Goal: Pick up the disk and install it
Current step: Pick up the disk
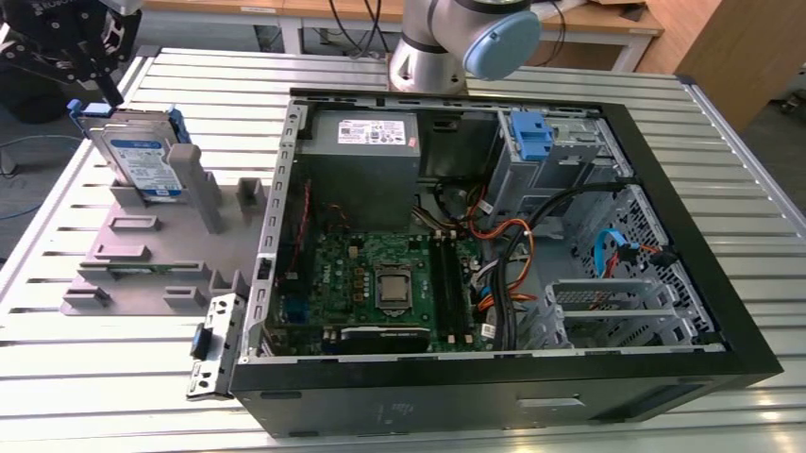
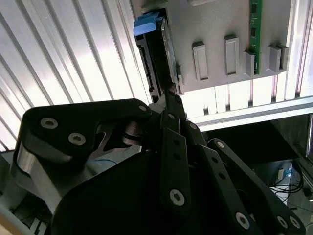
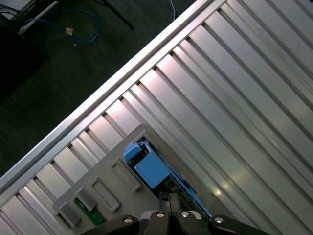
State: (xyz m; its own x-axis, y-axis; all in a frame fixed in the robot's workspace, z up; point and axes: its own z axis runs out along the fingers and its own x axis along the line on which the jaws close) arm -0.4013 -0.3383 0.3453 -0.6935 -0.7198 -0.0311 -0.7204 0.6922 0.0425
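Observation:
The disk (image 1: 142, 159), a silver drive with a white-and-blue label in a bright blue carrier, stands upright and slightly tilted in the grey fixture (image 1: 132, 255) on the exterior view's left. My black gripper (image 1: 111, 96) hangs just above its upper end. In the second wrist view the disk (image 2: 155, 49) is seen edge-on, and the gripper (image 2: 171, 97) has its fingers drawn together at the end of the disk. In the first wrist view the blue carrier (image 3: 149, 167) lies just beyond the gripper (image 3: 169, 198). The tips pinch no part of the disk.
An open black computer case (image 1: 705, 283) lies on the slatted metal table (image 1: 89, 387), with a motherboard (image 1: 377, 283), a grey power supply box (image 1: 362, 142), cables and a drive cage holding an upright blue latch (image 1: 534, 134). A green module (image 2: 255, 29) sits in the fixture.

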